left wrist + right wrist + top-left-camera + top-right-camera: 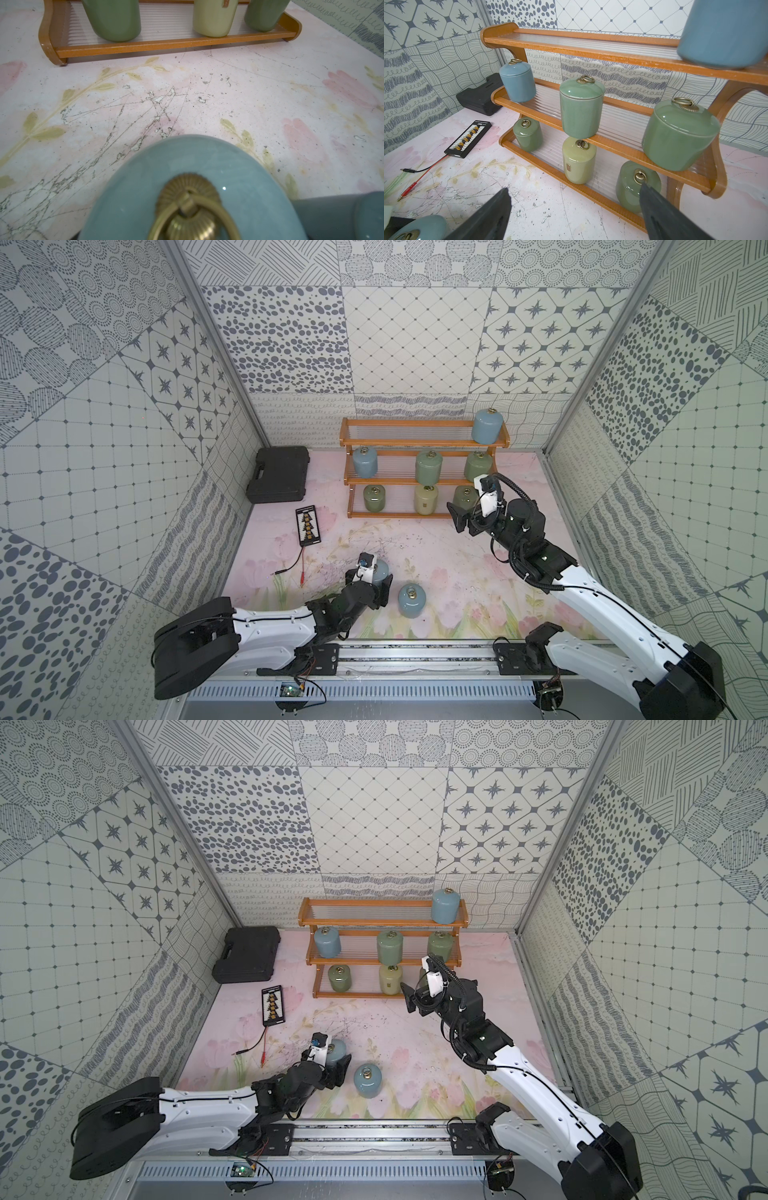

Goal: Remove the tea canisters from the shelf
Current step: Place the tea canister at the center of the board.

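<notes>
On the floral tabletop [457, 572], the left gripper [376, 583] brackets an upright light blue canister [381, 568] (squeezing or merely flanking, I cannot tell), while the right gripper [574, 188], jaws spread fully, hovers before the sage canister [629, 193] on the lowest tier of the shelf [415, 443], which carries seven in all.

Both top views look down from overhead; only the right wrist view faces the shelf [591, 53] nearby

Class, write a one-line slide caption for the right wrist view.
Right gripper, open, facing the three-tier shelf holding seven tea canisters; one finger overlaps a lowest-tier sage green canister.
</notes>
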